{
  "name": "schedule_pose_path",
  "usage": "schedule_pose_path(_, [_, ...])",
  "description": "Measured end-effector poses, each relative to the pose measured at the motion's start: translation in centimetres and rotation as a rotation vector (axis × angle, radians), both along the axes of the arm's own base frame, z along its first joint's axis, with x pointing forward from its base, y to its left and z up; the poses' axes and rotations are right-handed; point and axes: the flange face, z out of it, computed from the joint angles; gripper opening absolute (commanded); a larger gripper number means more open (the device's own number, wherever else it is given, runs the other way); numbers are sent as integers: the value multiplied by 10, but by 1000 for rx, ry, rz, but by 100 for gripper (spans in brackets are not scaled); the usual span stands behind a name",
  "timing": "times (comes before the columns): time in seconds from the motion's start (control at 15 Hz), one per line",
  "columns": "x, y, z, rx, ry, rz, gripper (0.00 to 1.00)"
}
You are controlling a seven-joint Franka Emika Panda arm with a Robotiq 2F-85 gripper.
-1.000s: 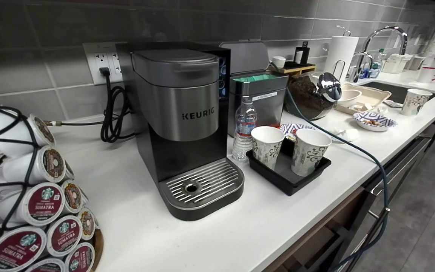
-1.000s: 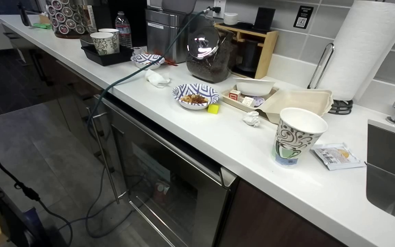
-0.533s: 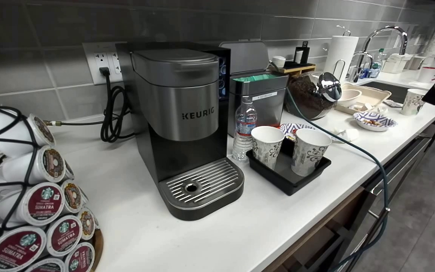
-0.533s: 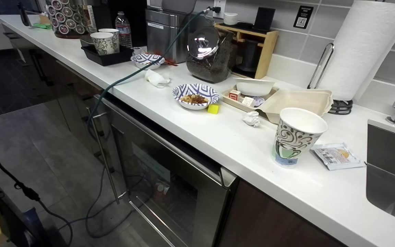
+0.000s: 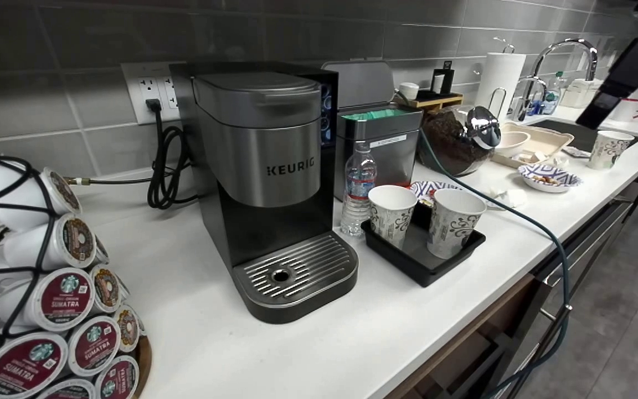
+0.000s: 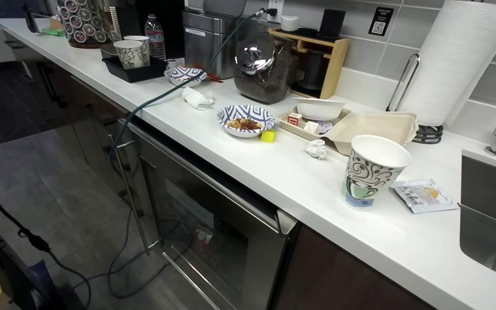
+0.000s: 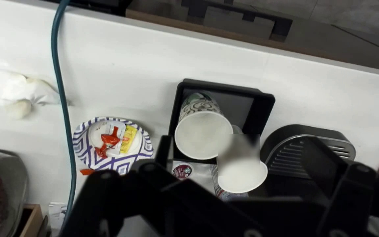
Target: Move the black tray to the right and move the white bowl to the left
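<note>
Gripper (image 7: 239, 141) spread wide, nothing held; best pinch bare rim of black tray (image 7: 237, 107) near worktop (image 7: 137, 59) front edge, miss 2 paper cups (image 7: 203, 135), slide slowly.

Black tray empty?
No, in an exterior view two paper cups stand in the black tray.

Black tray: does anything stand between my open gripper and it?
Yes. A paper cup and a second paper cup stand in the black tray, mouths up toward the open gripper. The tray's rim facing the front of the counter shows uncovered, so coming in there looks freer.
</note>
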Motion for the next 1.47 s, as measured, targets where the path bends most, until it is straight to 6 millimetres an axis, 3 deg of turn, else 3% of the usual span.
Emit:
schedule_pose_path(0.4, [66, 24, 2, -50, 23, -111, 100])
schedule_pose_path(0.87, [73, 23, 1, -48, 26, -125, 100])
schedule_pose_path(1.0, [76, 15, -1, -71, 23, -164, 100])
schedule_pose_path(1.27, [101, -16, -20, -161, 49, -185, 100])
schedule_pose_path(1.47, [125, -13, -44, -212, 187, -186, 100])
